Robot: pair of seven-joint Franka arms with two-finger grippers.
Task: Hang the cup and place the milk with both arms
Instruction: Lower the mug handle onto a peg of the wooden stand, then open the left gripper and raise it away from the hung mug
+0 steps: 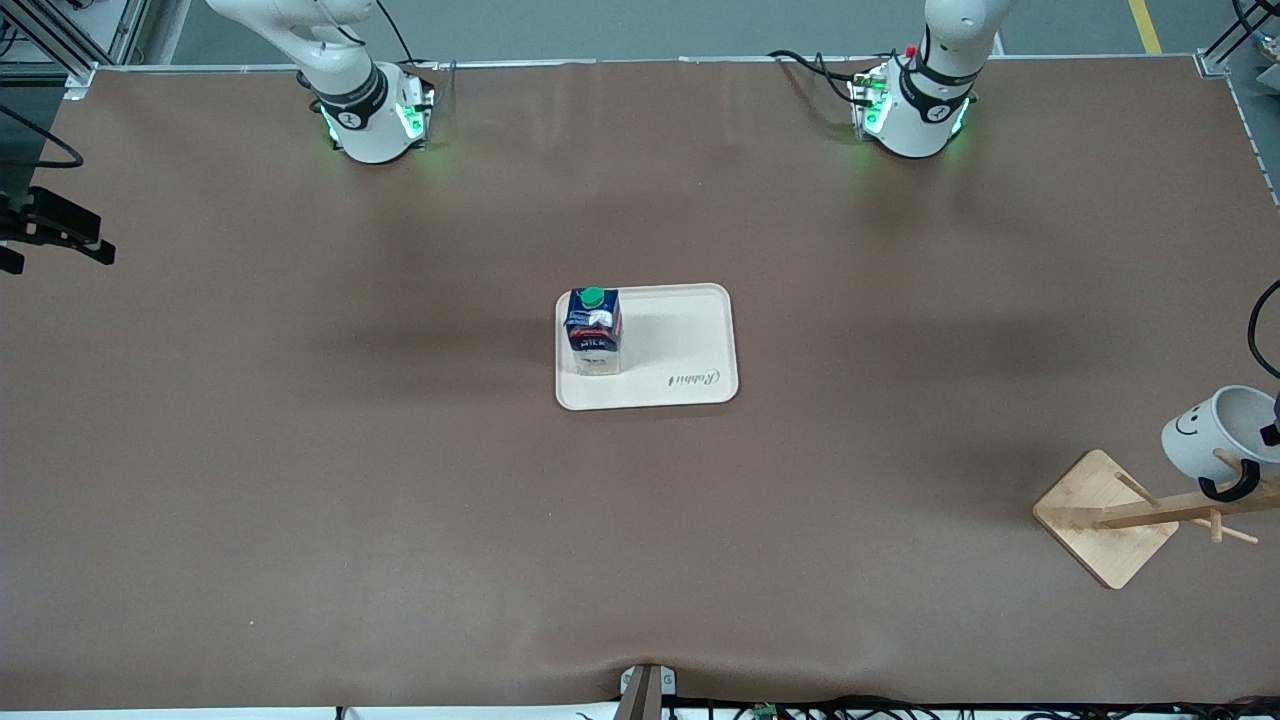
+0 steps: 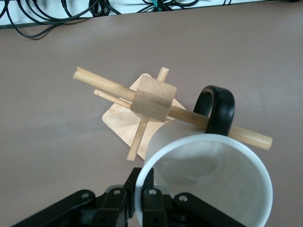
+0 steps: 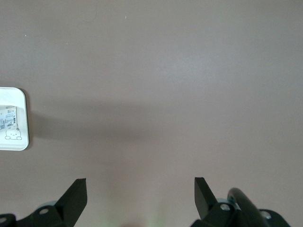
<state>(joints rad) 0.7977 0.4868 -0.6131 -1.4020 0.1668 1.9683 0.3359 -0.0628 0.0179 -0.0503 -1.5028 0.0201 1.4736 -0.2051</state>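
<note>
- The right claw (image 3: 140,195) is held wide open and empty over bare tabletop (image 1: 300,450); the arm waits.
- The milk (image 1: 594,330) is stood upright on the tray (image 1: 690,350) at mid-tabletop, well apart from both claws.
- The cup (image 2: 208,184) is pinched at its rim by the left claw (image 2: 142,201), with its handle (image 2: 215,109) looped over a peg of the rack (image 2: 151,101) just beside the claw.

Brown table (image 1: 300,450): cream tray (image 1: 690,370) mid-table, wooden rack base (image 1: 1100,515) at left arm's end, under the left gripper's fingers (image 2: 149,201).
</note>
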